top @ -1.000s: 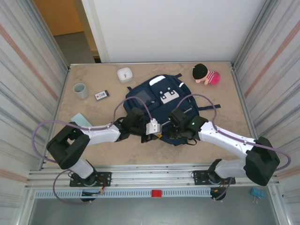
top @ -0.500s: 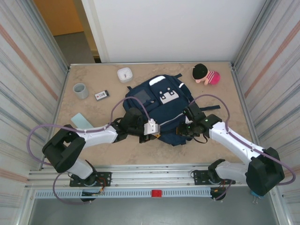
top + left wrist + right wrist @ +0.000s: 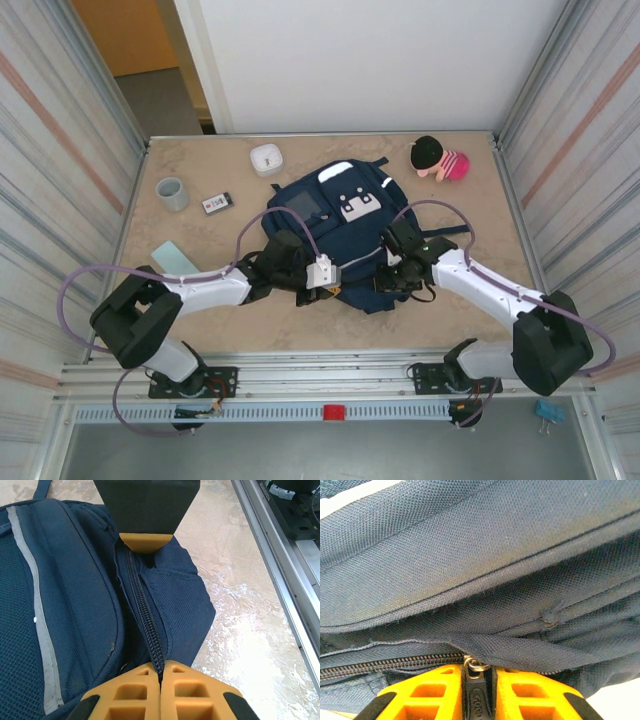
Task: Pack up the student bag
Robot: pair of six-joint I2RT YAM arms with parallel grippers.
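Note:
The student bag [image 3: 340,215], navy with thin white stripes and a white buckle patch, lies flat in the middle of the table. My left gripper [image 3: 334,290] is at the bag's near edge. In the left wrist view its orange fingers [image 3: 190,690] are shut on the closed zipper seam [image 3: 142,605] of the bag [image 3: 70,605]. My right gripper [image 3: 386,282] is at the bag's near right edge. Its orange fingers [image 3: 535,695] are shut on a black zipper pull [image 3: 479,695], whose metal ring sits under a fabric flap [image 3: 520,650]; closed zipper teeth [image 3: 385,665] run off to the left.
A pink and black plush toy [image 3: 440,158] lies at the back right. A small white box [image 3: 266,159], a grey cup [image 3: 172,193], a small dark device [image 3: 216,203] and a pale teal item [image 3: 174,257] are on the left. Metal rails [image 3: 330,380] line the near edge.
My right gripper swung right along the bag's near edge, then came back a little left; it is now clamped on the zipper pull. The left gripper has kept its grip and place.

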